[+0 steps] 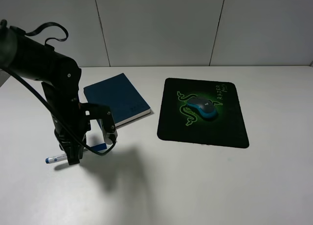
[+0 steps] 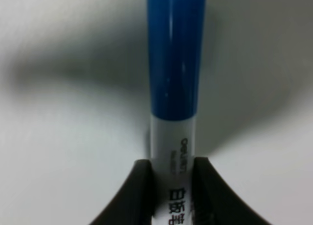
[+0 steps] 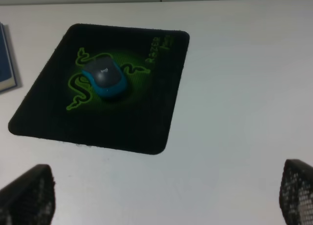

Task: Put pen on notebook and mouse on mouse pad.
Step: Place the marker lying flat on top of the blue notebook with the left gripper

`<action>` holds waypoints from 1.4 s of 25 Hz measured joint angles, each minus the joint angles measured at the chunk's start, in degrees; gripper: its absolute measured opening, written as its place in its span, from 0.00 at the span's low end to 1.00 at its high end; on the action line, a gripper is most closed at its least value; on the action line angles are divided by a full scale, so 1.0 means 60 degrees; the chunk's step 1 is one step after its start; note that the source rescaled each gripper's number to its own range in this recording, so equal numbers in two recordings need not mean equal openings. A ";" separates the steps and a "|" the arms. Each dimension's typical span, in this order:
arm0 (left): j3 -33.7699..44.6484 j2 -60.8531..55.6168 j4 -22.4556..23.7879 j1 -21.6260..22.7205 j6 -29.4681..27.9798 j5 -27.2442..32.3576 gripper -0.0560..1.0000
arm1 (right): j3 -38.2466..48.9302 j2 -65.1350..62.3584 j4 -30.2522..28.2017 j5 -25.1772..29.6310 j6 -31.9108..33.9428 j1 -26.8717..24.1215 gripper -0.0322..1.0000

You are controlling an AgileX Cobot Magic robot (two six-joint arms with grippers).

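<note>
The white pen point(image 1: 55, 159) with its blue cap point(image 2: 176, 63) is held just above the table at the front left. My left gripper point(image 1: 74, 156) points down over it, and its two black fingers point(image 2: 139, 186) press the printed barrel from both sides. Just behind it the navy notebook point(image 1: 115, 95) lies flat, with nothing on top. The grey and teal mouse point(image 1: 203, 108) sits on the green logo of the black mouse pad point(image 1: 220, 127). My right gripper point(image 3: 156, 205) hovers open, high above the table in front of the pad, holding nothing; it is outside the exterior view.
The white table point(image 1: 195, 186) runs to a grey panelled wall at the back. The left arm's black cable point(image 1: 29, 88) loops beside the arm. An edge of the notebook point(image 3: 5, 63) shows in the right wrist view.
</note>
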 joint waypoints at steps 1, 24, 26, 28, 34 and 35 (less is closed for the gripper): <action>-0.0119 -0.0080 0.0056 0.0000 0.0000 0.0365 0.05 | 0.0000 0.0000 0.0000 0.0000 0.0000 0.0000 1.00; -0.3703 -0.0903 0.0441 0.0070 -0.1189 0.2514 0.05 | 0.0000 0.0000 0.0000 0.0000 0.0000 0.0000 1.00; -0.4170 -0.0509 0.0433 0.0175 -0.1201 0.2636 0.05 | 0.0000 0.0000 0.0000 0.0000 0.0000 0.0000 1.00; -0.4679 0.0063 0.0433 0.0284 -0.1256 0.2807 0.05 | 0.0000 0.0000 0.0000 0.0000 0.0000 0.0000 1.00; -0.6415 0.1677 0.0451 0.0342 -0.1318 0.3058 0.05 | 0.0000 0.0000 0.0000 0.0000 0.0000 0.0000 1.00; -0.6640 0.1935 0.0451 0.0342 -0.1326 0.3058 0.05 | 0.0000 0.0000 0.0000 0.0000 0.0000 0.0000 1.00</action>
